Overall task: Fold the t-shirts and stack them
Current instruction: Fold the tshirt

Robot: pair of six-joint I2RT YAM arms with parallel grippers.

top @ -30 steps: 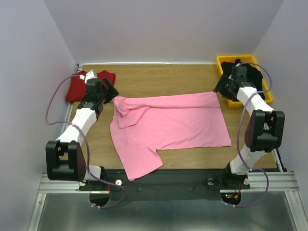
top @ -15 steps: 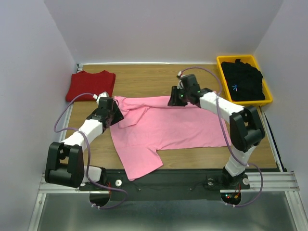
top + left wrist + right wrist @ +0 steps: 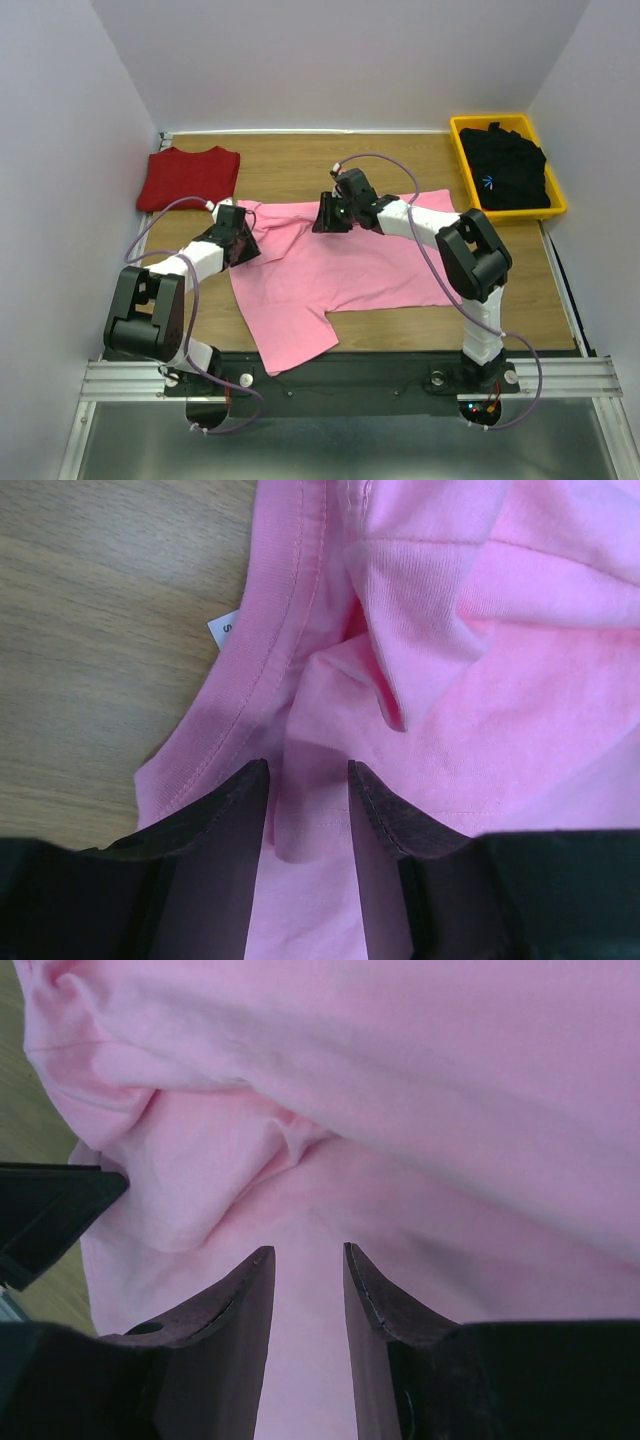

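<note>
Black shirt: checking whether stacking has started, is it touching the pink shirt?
Apart. The top view shows the black shirt inside the yellow bin, whose wall stands between it and the pink shirt spread on the table.
</note>
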